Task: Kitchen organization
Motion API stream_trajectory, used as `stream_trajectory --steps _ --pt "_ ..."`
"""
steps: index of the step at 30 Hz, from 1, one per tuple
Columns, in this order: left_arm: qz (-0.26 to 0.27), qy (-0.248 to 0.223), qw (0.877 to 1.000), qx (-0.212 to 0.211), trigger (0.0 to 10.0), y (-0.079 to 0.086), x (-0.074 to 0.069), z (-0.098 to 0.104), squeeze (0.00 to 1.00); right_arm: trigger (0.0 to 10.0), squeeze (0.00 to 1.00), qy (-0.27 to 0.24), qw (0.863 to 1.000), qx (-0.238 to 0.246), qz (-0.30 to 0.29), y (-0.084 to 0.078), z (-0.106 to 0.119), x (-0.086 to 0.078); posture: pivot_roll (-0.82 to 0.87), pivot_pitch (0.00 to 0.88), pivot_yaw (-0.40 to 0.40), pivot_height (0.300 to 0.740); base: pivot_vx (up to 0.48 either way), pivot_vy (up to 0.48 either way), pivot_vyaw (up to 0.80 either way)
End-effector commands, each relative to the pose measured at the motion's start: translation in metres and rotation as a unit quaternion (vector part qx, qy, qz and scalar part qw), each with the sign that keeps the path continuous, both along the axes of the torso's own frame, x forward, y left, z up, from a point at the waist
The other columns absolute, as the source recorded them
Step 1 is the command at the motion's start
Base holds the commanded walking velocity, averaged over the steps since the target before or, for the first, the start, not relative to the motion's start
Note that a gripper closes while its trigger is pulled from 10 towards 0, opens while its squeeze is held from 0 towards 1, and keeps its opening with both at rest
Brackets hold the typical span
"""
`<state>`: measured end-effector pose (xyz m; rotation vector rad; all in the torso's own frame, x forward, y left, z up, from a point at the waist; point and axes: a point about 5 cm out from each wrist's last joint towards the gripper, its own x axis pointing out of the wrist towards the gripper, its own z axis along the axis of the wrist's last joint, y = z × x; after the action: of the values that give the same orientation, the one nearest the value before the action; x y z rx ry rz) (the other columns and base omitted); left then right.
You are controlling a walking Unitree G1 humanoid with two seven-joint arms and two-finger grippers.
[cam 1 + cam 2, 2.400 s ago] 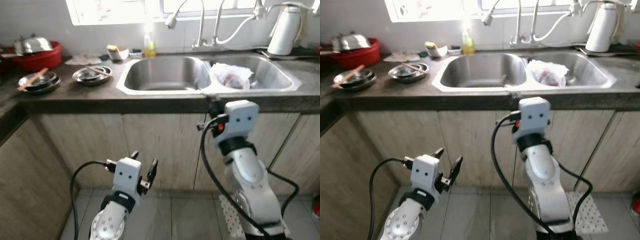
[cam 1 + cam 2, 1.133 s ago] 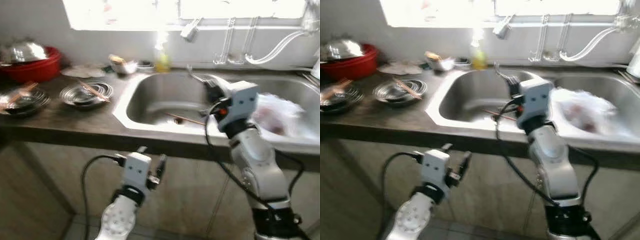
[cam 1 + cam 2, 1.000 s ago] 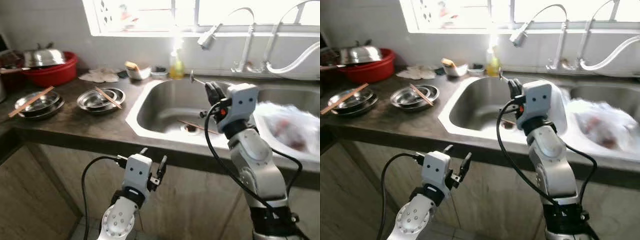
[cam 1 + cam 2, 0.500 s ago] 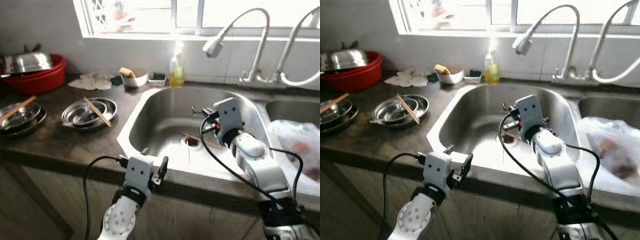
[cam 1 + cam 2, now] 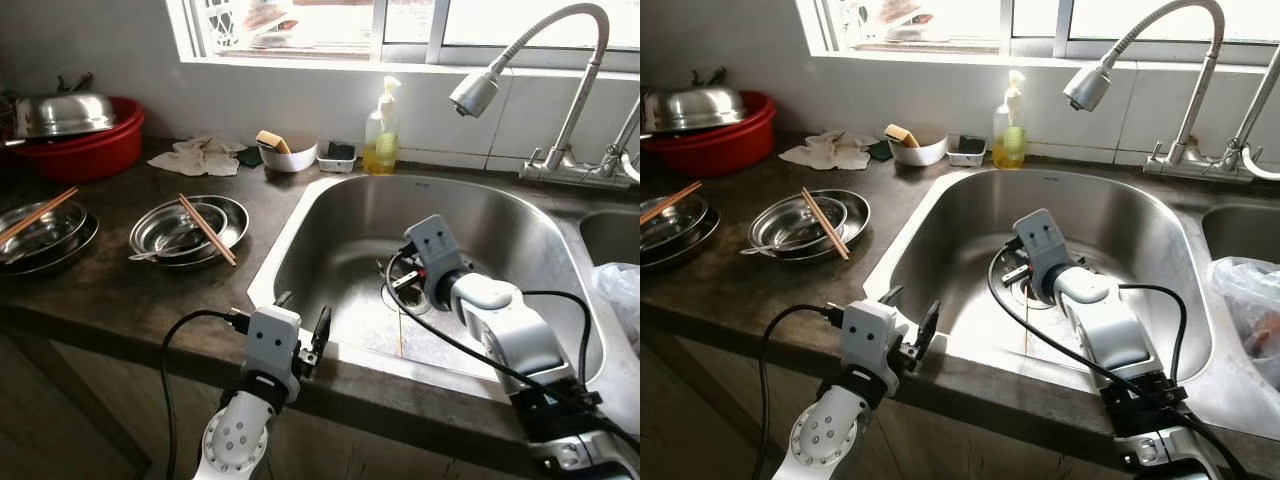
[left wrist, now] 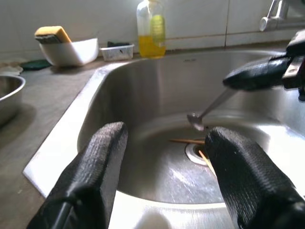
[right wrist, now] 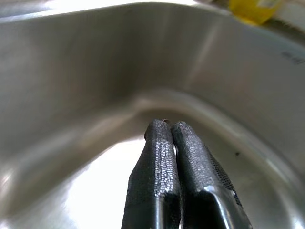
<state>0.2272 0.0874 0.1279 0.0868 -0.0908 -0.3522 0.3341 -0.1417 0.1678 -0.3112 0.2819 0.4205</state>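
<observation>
My right gripper (image 5: 396, 277) reaches down into the left basin of the steel sink (image 5: 300, 225), just above the drain. Its fingers (image 7: 164, 157) are pressed together. From the left wrist view it (image 6: 259, 74) holds a metal spoon (image 6: 212, 107) by the handle, bowl end pointing down toward the drain. Wooden chopsticks (image 6: 189, 141) lie on the sink floor beside the drain. My left gripper (image 5: 297, 318) is open and holds nothing, at the counter's front edge facing the sink.
On the dark counter to the left stand steel bowls (image 5: 190, 228) with chopsticks across them, a second stack (image 5: 40, 232) and a red basin (image 5: 90, 140) with a steel lid. A soap bottle (image 5: 381, 140), a white bowl with a sponge (image 5: 286, 153) and the faucet (image 5: 478, 90) line the back. A plastic bag (image 5: 622, 290) lies in the right basin.
The camera has come closer to the sink. My right gripper has dropped lower into the basin toward the drain, spoon still in it. The left gripper now sits at the counter edge.
</observation>
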Motion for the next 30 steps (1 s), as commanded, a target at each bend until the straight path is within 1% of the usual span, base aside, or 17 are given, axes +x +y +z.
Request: stream_trajectory --steps 1,6,7,8,13,18,20,21,23,24,25,27,28,29,30 --pt "0.004 0.016 1.0 0.009 10.0 0.002 -0.002 -0.006 0.0 10.0 0.0 0.003 1.0 -0.005 0.011 0.005 0.005 0.003 0.09 0.021 -0.03 0.74 0.0 0.0 0.0" --pt "0.001 0.018 1.0 0.006 10.0 0.0 -0.005 -0.006 0.0 10.0 0.0 0.024 1.0 -0.007 0.016 0.008 -0.001 0.003 0.1 0.022 -0.03 0.74 0.0 0.0 0.0" --pt "0.001 0.019 1.0 0.005 10.0 0.0 -0.006 -0.006 0.0 10.0 0.68 0.027 1.0 -0.008 0.013 0.008 -0.003 0.003 0.1 0.024 -0.035 0.74 0.0 0.0 0.0" --pt "0.001 0.019 1.0 0.004 10.0 0.0 -0.006 -0.006 0.0 10.0 1.0 0.028 1.0 -0.009 0.011 0.007 -0.003 0.003 0.1 0.024 -0.035 0.74 0.0 0.0 0.0" --pt "-0.001 0.02 1.0 0.004 10.0 -0.002 -0.008 -0.007 0.0 10.0 1.0 0.028 1.0 -0.001 0.009 0.007 -0.002 0.004 0.1 0.025 -0.034 0.74 0.0 0.0 0.0" --pt "-0.002 0.021 1.0 0.004 10.0 -0.002 -0.008 -0.007 0.0 10.0 1.0 0.016 1.0 0.005 -0.003 0.006 0.0 0.004 0.1 0.03 -0.029 0.74 0.0 0.0 0.0" --pt "-0.001 0.021 1.0 0.004 10.0 -0.001 -0.008 -0.006 0.0 10.0 1.0 0.01 1.0 0.007 -0.019 0.005 0.0 0.004 0.1 0.028 -0.028 0.74 0.0 0.0 0.0" --pt "-0.001 0.02 1.0 0.004 10.0 -0.001 -0.008 -0.006 0.0 10.0 0.0 -0.008 0.999 0.024 -0.031 0.005 0.003 0.004 0.1 0.027 -0.027 0.74 0.0 0.0 0.0" --pt "-0.001 0.021 1.0 0.004 10.0 -0.001 -0.008 -0.006 0.0 10.0 0.0 -0.032 0.997 0.049 -0.041 0.006 0.008 0.004 0.1 0.027 -0.027 0.74 0.0 0.0 0.0" --pt "0.001 0.019 1.0 0.004 10.0 -0.001 -0.008 -0.006 0.0 10.0 0.0 -0.073 0.993 0.076 -0.059 0.005 0.017 0.002 0.1 0.028 -0.024 0.74 0.0 0.0 0.0" --pt "0.001 0.019 1.0 0.004 10.0 -0.001 -0.008 -0.006 0.0 10.0 0.0 -0.073 0.993 0.076 -0.059 0.005 0.017 0.002 0.1 0.028 -0.024 0.74 0.0 0.0 0.0" --pt "0.002 0.017 1.0 0.004 10.0 0.0 -0.008 -0.005 0.0 10.0 0.0 -0.114 0.986 0.092 -0.076 0.003 0.024 0.001 0.1 0.028 -0.024 0.74 0.0 0.0 0.0" --pt "0.002 0.017 1.0 0.004 10.0 0.0 -0.008 -0.005 0.0 10.0 0.0 -0.114 0.986 0.092 -0.076 0.003 0.024 0.001 0.1 0.028 -0.024 0.74 0.0 0.0 0.0" --pt "0.004 0.017 1.0 0.002 10.0 -0.001 -0.009 -0.005 0.0 10.0 0.0 -0.173 0.976 0.091 -0.091 -0.001 0.033 -0.007 0.11 0.029 -0.033 0.74 0.0 0.0 0.0" --pt "0.005 0.017 1.0 0.001 10.0 -0.001 -0.009 -0.005 0.0 10.0 0.0 -0.198 0.972 0.085 -0.094 -0.002 0.036 -0.012 0.11 0.029 -0.033 0.74 0.0 0.0 0.0"
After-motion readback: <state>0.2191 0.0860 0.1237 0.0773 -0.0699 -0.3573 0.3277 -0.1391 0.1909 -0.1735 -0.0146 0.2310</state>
